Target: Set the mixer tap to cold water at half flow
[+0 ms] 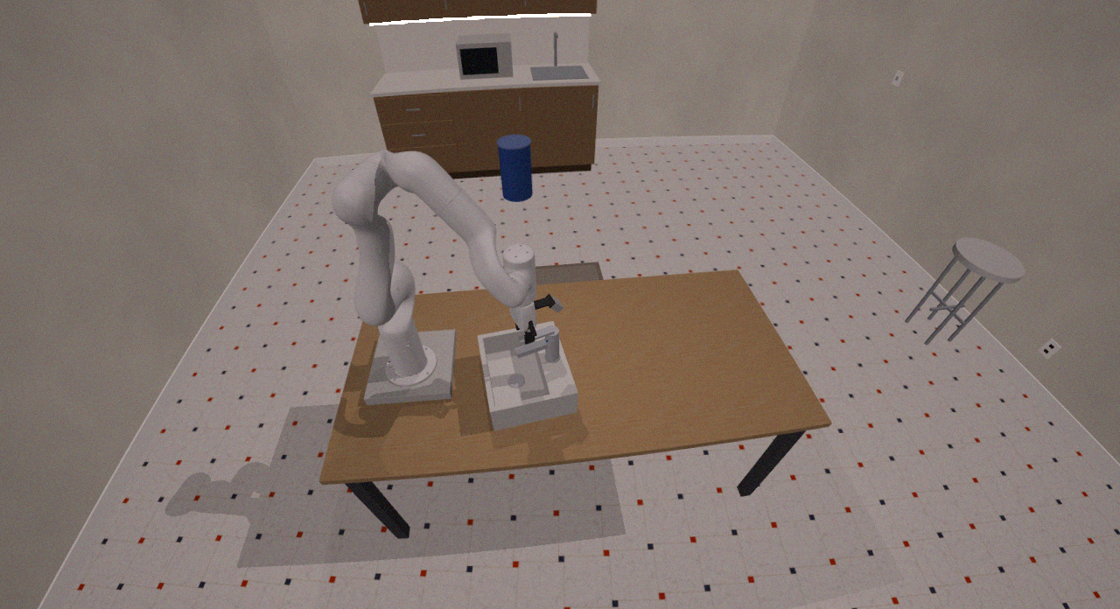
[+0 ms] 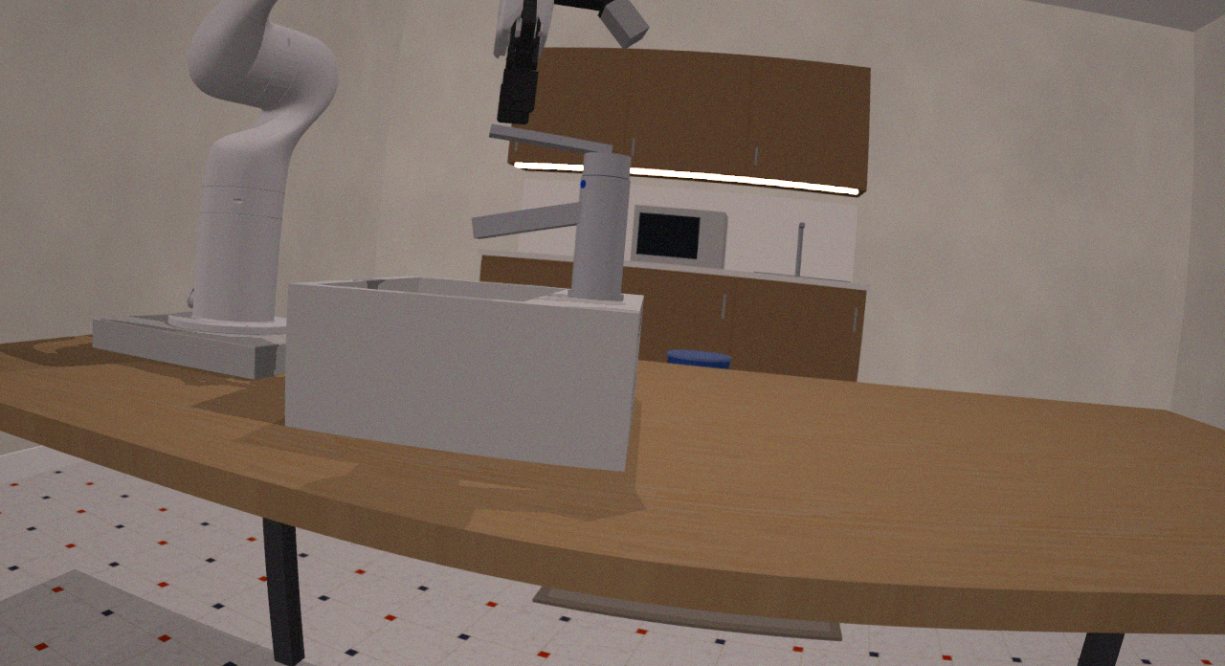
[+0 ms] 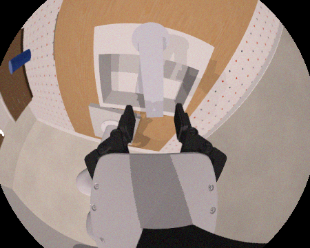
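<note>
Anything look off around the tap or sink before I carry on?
Nothing stands out. The sink sits flat on the table, the tap stands upright with its lever intact, and the gripper hangs open just above the lever's tip, holding nothing. No spill or damage shows.

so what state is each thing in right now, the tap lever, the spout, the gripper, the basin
flat grey tap lever: nearly level, slightly raised at its free end, pointing out over the spout
grey spout: reaching out over the basin
black two-finger gripper: open, just above the lever's free end, holding nothing
white box-shaped sink basin: upright on the wooden table
</note>
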### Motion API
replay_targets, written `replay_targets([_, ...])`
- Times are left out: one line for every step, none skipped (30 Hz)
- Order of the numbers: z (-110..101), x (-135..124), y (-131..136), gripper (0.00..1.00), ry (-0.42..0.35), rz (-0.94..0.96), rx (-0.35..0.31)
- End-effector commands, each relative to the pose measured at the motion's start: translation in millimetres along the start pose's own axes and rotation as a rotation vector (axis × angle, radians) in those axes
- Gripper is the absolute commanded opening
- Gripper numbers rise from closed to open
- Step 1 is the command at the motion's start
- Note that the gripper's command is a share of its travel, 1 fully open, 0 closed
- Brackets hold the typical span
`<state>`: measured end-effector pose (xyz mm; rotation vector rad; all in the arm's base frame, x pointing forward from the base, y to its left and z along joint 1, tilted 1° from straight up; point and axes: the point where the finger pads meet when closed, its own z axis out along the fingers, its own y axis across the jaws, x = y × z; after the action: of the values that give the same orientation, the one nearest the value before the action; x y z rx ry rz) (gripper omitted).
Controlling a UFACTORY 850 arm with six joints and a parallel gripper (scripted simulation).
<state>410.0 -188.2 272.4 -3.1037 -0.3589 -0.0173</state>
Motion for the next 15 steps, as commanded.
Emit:
replay_targets([-0.8,0.6,0.4,0.65,0.002,0.000,-0.001])
replay_targets([-0.8,0.6,0.4,0.65,0.002,0.000,-0.001])
replay_targets([-0.8,0.6,0.4,0.65,0.002,0.000,-0.001])
replay_targets([-0.8,0.6,0.4,0.65,0.002,0.000,-0.001])
replay_targets([-0.7,0.6,0.4,0.65,0.002,0.000,-0.001])
replay_targets([-0.6,0.6,0.4,0.65,0.002,0.000,-0.001])
replay_targets([-0.5,0.6,0.4,0.65,0.002,0.000,-0.001])
replay_targets([-0.3,0.6,0.4,0.65,0.002,0.000,-0.001])
replay_targets([-0.1,0.6,0.4,0.65,0.002,0.000,-0.001])
replay_targets([0.2,0.6,0.4,0.65,0.002,0.000,-0.001])
replay_targets([0.5,0.6,0.4,0.65,0.002,0.000,-0.001])
replay_targets([0.5,0.6,0.4,0.65,0.002,0.000,-0.001])
replay_targets([0.5,0.6,0.4,0.65,0.002,0.000,-0.001])
replay_targets([0.9,0.6,0.4,0.65,0.002,0.000,-0.001])
replay_targets([1.3,0.6,0.5,0.65,0.002,0.000,-0.001])
